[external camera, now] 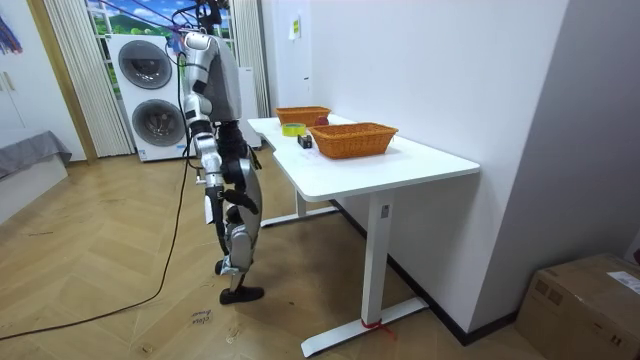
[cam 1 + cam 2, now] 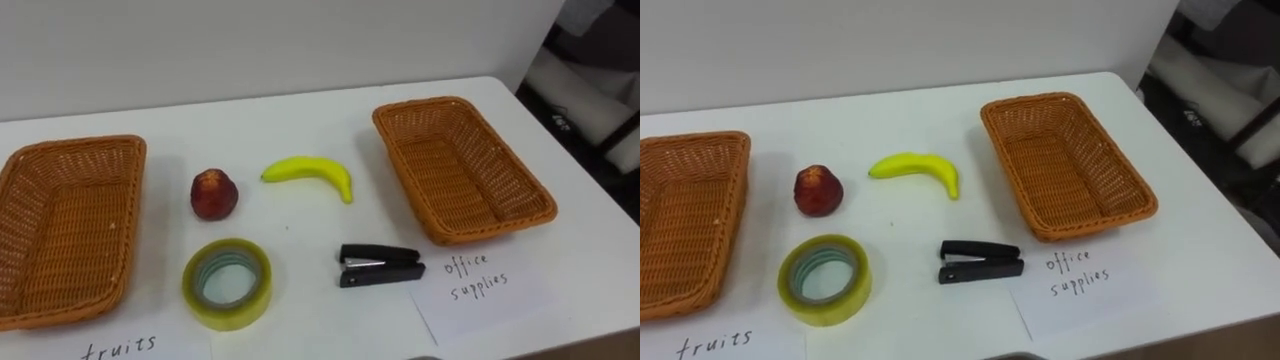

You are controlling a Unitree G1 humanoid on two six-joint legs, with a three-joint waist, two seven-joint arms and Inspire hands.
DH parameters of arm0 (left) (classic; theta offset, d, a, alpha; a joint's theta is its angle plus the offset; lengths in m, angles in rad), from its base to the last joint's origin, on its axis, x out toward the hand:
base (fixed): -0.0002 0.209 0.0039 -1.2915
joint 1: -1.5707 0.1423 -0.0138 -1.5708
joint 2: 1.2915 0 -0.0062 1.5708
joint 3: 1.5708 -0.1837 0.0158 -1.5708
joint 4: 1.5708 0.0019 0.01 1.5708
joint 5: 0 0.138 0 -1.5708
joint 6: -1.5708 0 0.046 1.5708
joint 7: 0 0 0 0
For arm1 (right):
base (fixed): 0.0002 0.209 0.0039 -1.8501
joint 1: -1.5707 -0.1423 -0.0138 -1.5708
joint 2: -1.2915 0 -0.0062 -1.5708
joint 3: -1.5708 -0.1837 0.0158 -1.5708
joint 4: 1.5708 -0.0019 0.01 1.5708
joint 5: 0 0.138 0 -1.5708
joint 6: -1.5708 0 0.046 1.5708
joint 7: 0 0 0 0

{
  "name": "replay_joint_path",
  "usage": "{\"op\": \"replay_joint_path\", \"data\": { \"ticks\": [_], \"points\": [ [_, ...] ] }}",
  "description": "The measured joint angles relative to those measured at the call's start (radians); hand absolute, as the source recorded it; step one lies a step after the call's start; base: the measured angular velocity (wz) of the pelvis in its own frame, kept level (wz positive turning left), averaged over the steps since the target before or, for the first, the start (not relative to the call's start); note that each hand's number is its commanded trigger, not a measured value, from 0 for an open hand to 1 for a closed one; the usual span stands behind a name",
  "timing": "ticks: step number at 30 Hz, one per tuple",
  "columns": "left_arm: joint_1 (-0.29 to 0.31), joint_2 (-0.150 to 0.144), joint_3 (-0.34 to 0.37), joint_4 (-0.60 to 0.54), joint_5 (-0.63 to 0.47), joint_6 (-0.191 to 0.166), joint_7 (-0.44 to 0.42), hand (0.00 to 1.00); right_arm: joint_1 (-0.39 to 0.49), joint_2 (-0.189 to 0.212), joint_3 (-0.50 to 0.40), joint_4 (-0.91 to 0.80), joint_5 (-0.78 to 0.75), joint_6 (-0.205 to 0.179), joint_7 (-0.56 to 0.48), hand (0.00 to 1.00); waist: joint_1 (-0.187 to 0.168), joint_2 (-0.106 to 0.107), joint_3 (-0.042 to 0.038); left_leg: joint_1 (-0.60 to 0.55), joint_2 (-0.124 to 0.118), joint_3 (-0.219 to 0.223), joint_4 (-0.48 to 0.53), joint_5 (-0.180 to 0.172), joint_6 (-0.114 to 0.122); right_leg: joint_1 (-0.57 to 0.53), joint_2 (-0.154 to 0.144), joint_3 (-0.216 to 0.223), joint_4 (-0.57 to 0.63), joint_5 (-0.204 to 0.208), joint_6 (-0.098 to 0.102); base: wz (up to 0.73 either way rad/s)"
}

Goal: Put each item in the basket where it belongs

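Your table (image 2: 300, 110) carries 2 wicker baskets. The left basket (image 2: 80, 145) runs off the left edge, so you see only part of it; the right basket (image 2: 425, 101) shows whole. Between them, all apart from one another, lie 4 things: a red apple (image 2: 214, 194) and a banana (image 2: 310, 172) farther back, a roll of tape (image 2: 258, 300) lying flat and a black stapler (image 2: 380, 266) nearer you. A paper label (image 2: 480, 290) lies before the right basket; a second label (image 2: 130, 347) by the left basket is cut by the bottom edge.

In the room view the robot stands at the table's long side, its right hand (image 1: 210, 180) hanging low at its side, too small for you to tell whether it is open or closed.
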Motion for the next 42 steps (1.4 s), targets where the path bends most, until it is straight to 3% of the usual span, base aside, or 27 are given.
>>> {"op": "replay_joint_path", "data": {
  "ticks": [2,11,17,23,27,30,36,40,42],
  "points": [
    [0.001,0.0,0.0,-0.001,-0.035,-0.01,0.02,0.0,-0.005,-0.013,-0.002,-0.062,0.017,-0.049,-0.049,0.0,-0.008,-0.004,-0.0007,-0.002,0.001,-0.001,0.0,0.0,0.0,0.0,0.0,-0.005,0.0,0.0,0.0,0.06],
    [0.041,0.0,-0.002,-0.076,-0.037,-0.031,0.022,0.0,-0.029,-0.038,-0.044,-0.408,-0.022,-0.102,-0.289,0.0,-0.006,-0.009,-0.0023,-0.024,0.003,0.0,0.0,0.0,0.0,-0.017,0.005,0.003,-0.016,0.012,0.002,0.0],
    [0.053,-0.001,-0.001,-0.077,-0.034,-0.03,-0.001,0.0,-0.061,-0.058,-0.073,-0.567,-0.095,-0.129,-0.387,0.0,-0.003,-0.003,-0.0008,-0.024,0.002,-0.003,-0.001,0.0,0.0,-0.017,0.008,0.008,-0.021,0.013,0.002,-0.02],
    [0.052,-0.003,-0.002,-0.093,-0.028,-0.03,-0.027,0.0,-0.068,-0.073,-0.07,-0.665,-0.132,-0.141,-0.44,0.0,0.013,-0.001,-0.0011,-0.024,0.002,-0.003,-0.001,0.0,0.0,-0.017,0.007,0.009,-0.019,0.013,0.002,-0.01],
    [0.051,-0.003,-0.004,-0.092,-0.028,-0.029,-0.034,0.0,-0.069,-0.074,-0.067,-0.787,-0.245,-0.146,-0.48,0.0,0.019,0.005,0.0034,-0.025,0.002,-0.003,-0.001,0.0,0.0,-0.016,0.008,0.008,-0.021,0.013,0.003,0.02],
    [0.047,-0.003,-0.007,-0.092,-0.023,-0.029,-0.034,0.0,-0.069,-0.075,-0.063,-0.881,-0.291,-0.171,-0.512,0.0,0.027,0.005,0.0036,-0.03,0.002,-0.007,-0.001,0.0,0.0,-0.018,0.006,-0.001,-0.021,0.013,0.003,0.07],
    [0.04,-0.001,-0.031,-0.087,-0.024,-0.029,-0.035,0.0,-0.095,-0.084,-0.027,-1.018,-0.305,-0.184,-0.536,0.0,0.038,-0.006,0.0034,-0.033,0.002,-0.016,0.0,0.0,0.0,-0.017,0.004,-0.015,-0.018,0.013,0.003,0.06],
    [0.034,0.0,-0.033,-0.056,-0.022,-0.03,-0.035,0.0,-0.179,-0.089,-0.012,-1.071,-0.452,-0.183,-0.546,0.0,0.04,-0.017,0.0068,-0.035,0.002,-0.022,0.0,0.001,0.002,-0.016,0.001,-0.031,-0.018,0.013,0.002,0.05],
    [0.033,0.006,-0.034,-0.038,-0.023,-0.029,-0.036,0.0,-0.205,-0.112,-0.003,-1.093,-0.486,-0.184,-0.547,0.0,0.042,-0.024,0.0063,-0.039,0.002,-0.025,0.002,0.001,0.002,-0.016,0.0,-0.035,-0.02,0.013,0.002,0.07]
  ]
}}
